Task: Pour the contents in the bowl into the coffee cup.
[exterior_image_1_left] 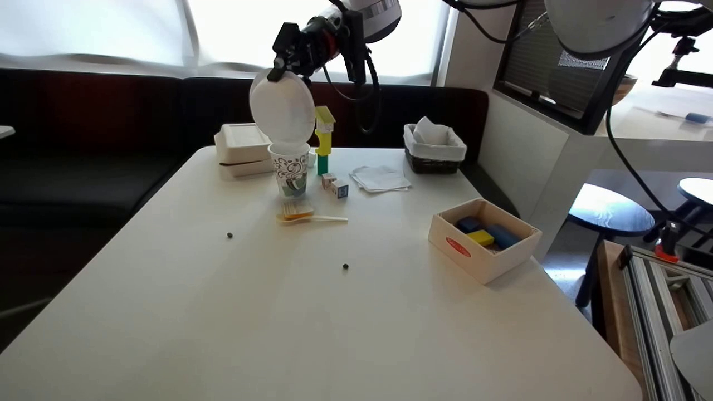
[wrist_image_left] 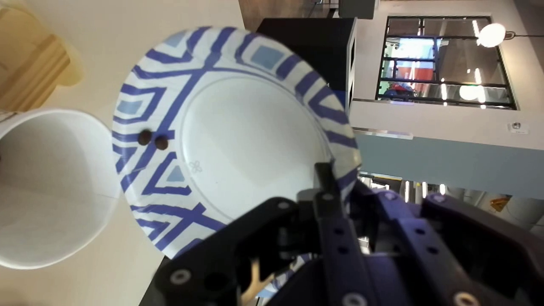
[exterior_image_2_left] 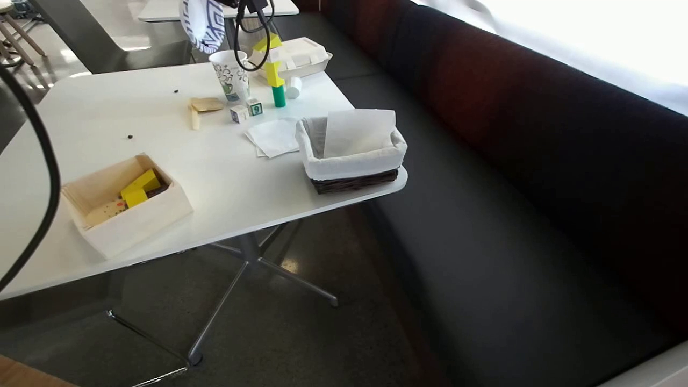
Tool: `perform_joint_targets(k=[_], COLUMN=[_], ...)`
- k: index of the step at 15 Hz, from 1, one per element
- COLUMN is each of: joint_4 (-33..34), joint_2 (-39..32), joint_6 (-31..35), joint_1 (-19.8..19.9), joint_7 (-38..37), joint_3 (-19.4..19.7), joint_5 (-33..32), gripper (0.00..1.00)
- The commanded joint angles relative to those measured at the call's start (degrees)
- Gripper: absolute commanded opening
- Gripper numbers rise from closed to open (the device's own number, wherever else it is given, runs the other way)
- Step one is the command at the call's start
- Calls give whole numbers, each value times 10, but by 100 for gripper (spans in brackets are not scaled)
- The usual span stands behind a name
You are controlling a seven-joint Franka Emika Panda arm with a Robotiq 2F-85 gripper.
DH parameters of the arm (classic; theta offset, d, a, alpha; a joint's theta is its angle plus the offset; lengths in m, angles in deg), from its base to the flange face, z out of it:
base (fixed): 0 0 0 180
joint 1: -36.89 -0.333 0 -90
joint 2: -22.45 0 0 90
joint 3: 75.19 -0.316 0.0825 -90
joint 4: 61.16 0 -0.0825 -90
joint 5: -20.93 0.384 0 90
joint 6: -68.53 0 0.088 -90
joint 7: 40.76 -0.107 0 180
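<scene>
End effector pinches the tilted bowl by its rim; in wrist view, two dark bits are at its nine o'clock, toward the coffee cup.

The bowl was white, its rim patterned with blue lines (and pale-blue squares). The contents were dark brown; the coffee cup was white, printed with dark scrolls.

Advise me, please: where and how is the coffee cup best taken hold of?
Probably around the wall of the coffee cup, below the rim, jaws level, coming from the side away from the block tower. The cup stands upright and narrows toward its base, so lower down should fit more easily. First the gripper must release the bowl.
</scene>
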Motion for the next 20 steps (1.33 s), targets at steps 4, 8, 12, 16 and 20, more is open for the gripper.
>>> perform_joint_targets(k=[4, 8, 12, 16, 20], joint_4=[28, 32, 43, 54, 65], joint_2=[-25, -31, -40, -55, -69], joint_6=[-22, -31, -45, -72, -84], joint_1=[7, 17, 25, 33, 38], joint_7=[17, 28, 33, 35, 35], joint_3=[-15, -28, -41, -60, -73], joint_5=[10, 13, 19, 32, 43], gripper=[2, 2, 2, 2, 2])
